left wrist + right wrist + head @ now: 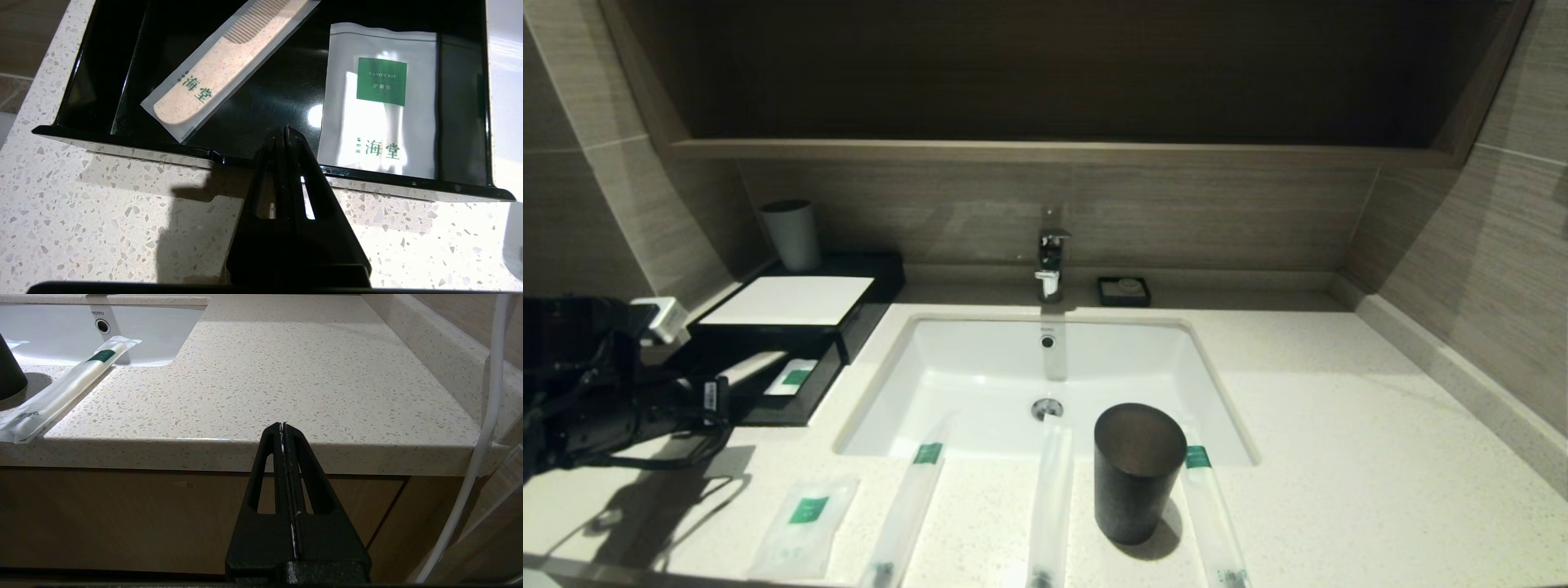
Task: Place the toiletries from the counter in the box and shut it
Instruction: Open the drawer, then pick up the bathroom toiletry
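Speckled cream tabletop with a sunken white sink is filling the scene, wood-look wall behind. At far left the left claw is hovering with fingers pressed together, gripping nothing, just over the front lip of the open drawer of the box. The drawer is sitting pulled out, likely so items can drop in; a bagged comb and a vanity-kit sachet are already lying inside. On the tabletop's front strip the short flat sachet and three long sachets are waiting, two flanking the dark cup. The right claw is sitting closed and empty below the tabletop edge at right, parked.
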